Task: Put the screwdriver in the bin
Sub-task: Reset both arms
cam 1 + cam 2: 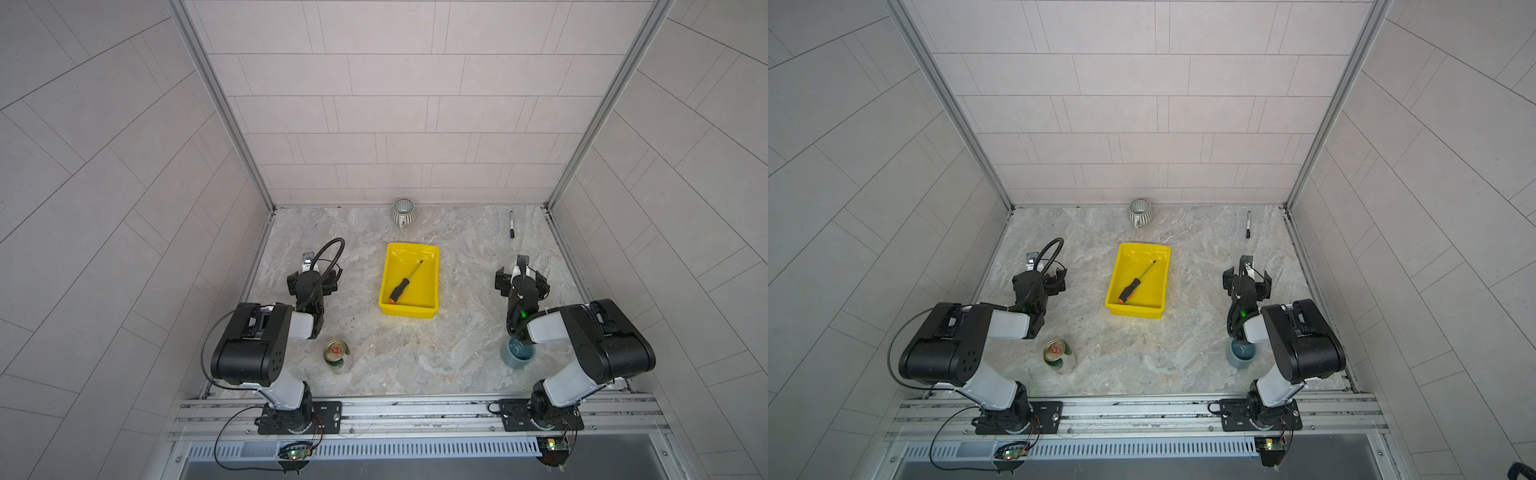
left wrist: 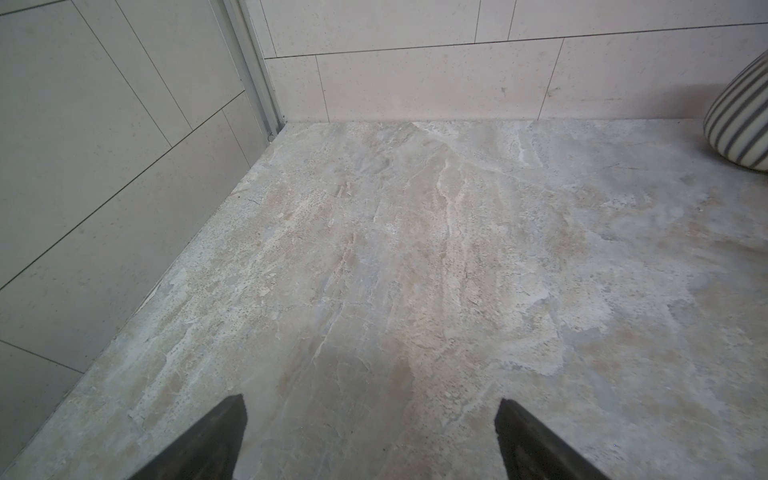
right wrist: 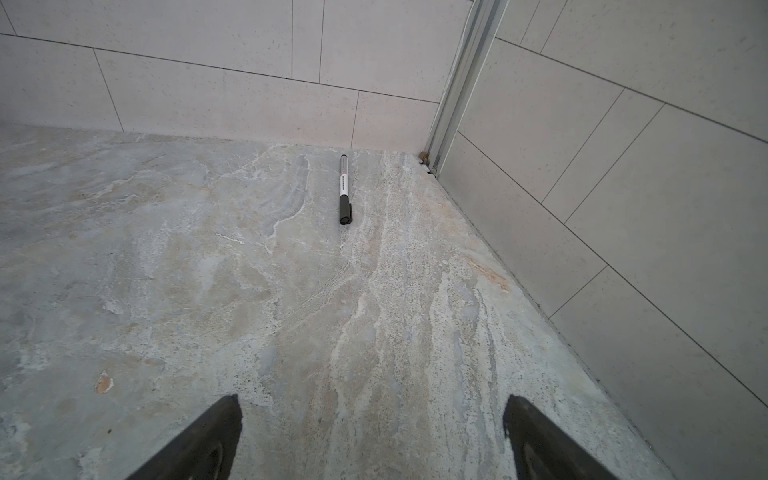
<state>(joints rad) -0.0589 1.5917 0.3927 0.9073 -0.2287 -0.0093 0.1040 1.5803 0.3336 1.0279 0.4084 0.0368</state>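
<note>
The screwdriver [image 1: 405, 281] is lying slantwise in the bin [image 1: 407, 311], middle of the counter [image 1: 453, 357]. Left hand [image 2: 371, 405] and right hand [image 3: 372, 404] are both released, jaws spread wide.

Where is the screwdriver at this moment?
In both top views the screwdriver lies diagonally inside the yellow bin in the middle of the table, handle end nearest the robot.

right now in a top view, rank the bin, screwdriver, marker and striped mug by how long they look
1. bin
2. screwdriver
3. marker and striped mug: about alike, so unranked; both sit farther from the camera
</note>
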